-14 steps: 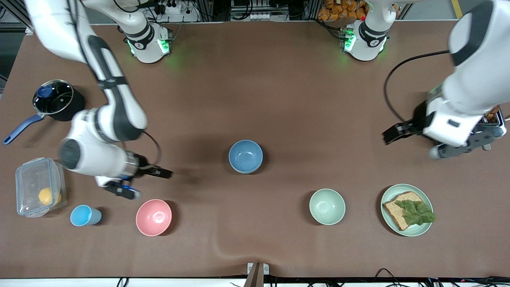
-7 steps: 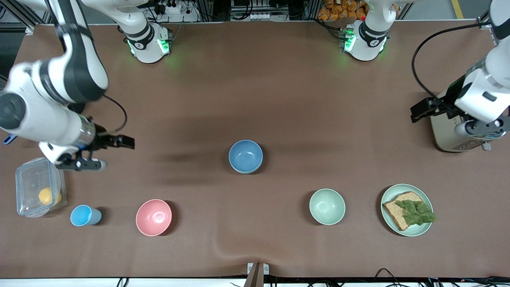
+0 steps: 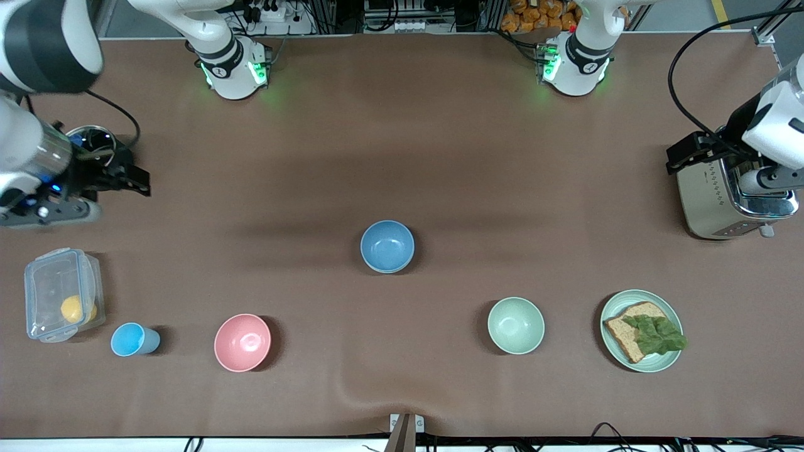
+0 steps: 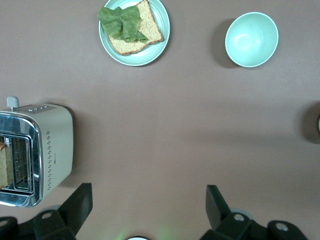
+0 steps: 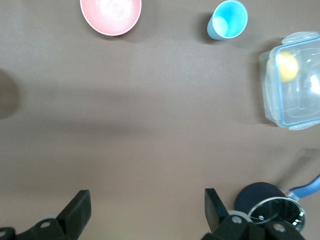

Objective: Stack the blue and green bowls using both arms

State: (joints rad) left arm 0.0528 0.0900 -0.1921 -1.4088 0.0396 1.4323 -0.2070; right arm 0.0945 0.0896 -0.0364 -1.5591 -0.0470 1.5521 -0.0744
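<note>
though unstacked, glossy blue bowl (image 3: 387, 246)

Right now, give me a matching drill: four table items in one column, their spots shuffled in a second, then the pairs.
Items:
1. blue bowl
2. pink bowl
3. toaster
4. clear container

Spots:
A. under the left gripper
B. mid-table, alone
C. beside the light-blue cup, toward the middle of the table
D. at the right arm's end of the table, with a yellow item inside

Pairs: 1-B, 2-C, 3-A, 4-D
</note>
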